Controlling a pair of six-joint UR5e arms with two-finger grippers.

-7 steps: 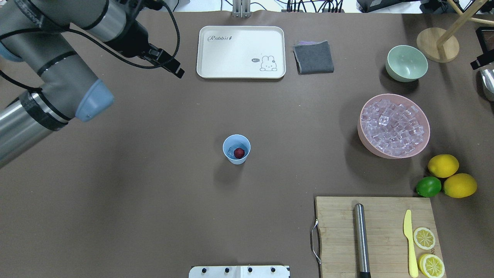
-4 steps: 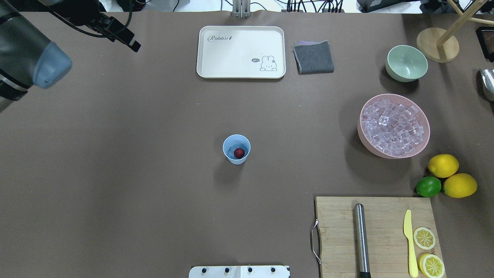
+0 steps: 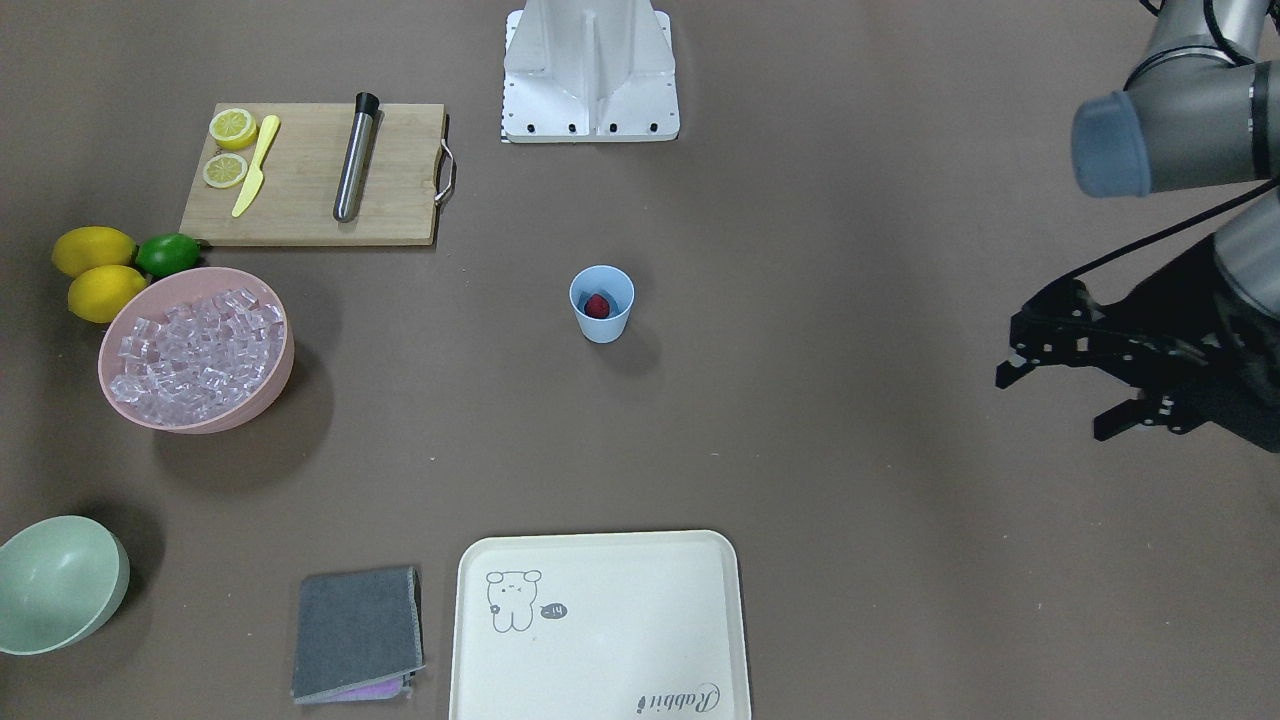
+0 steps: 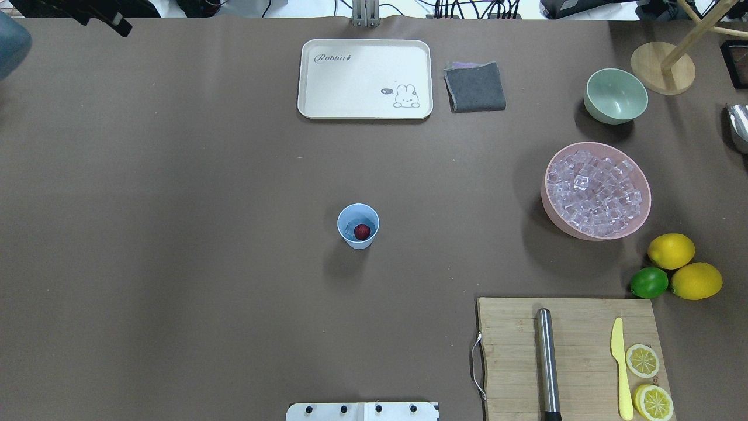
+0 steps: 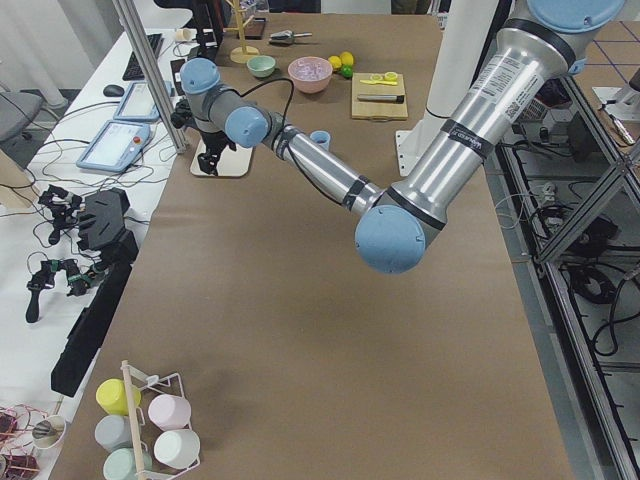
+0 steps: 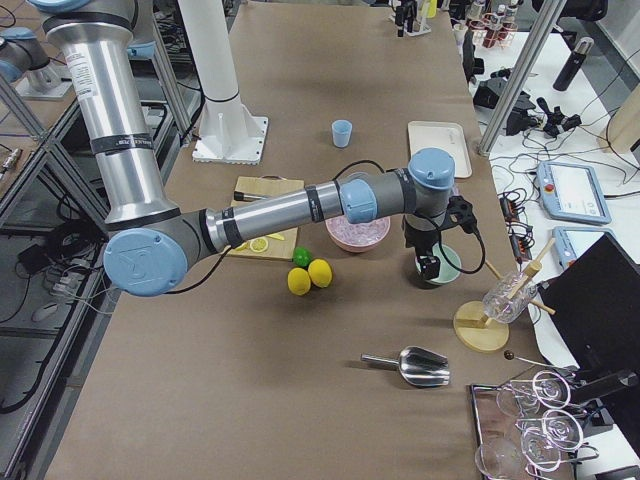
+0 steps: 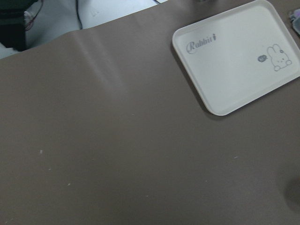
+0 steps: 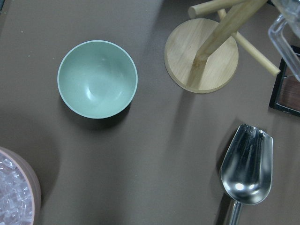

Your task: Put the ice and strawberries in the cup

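My left gripper (image 3: pixel 1052 404) has pulled back from mid-bench to the far-left corner, fingers spread and empty. The cup (image 4: pixel 358 226) stays at the bench's centre, with the strawberry (image 4: pixel 362 232) and ice (image 4: pixel 350 229) inside. My right gripper (image 6: pixel 430 265) hangs near the right end; it is spread.

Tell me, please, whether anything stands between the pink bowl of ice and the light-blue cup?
Nothing visible does. Only bare table lies between the pink bowl holding the ice and the cup. The cutting board sits off that line, nearer the robot's base.
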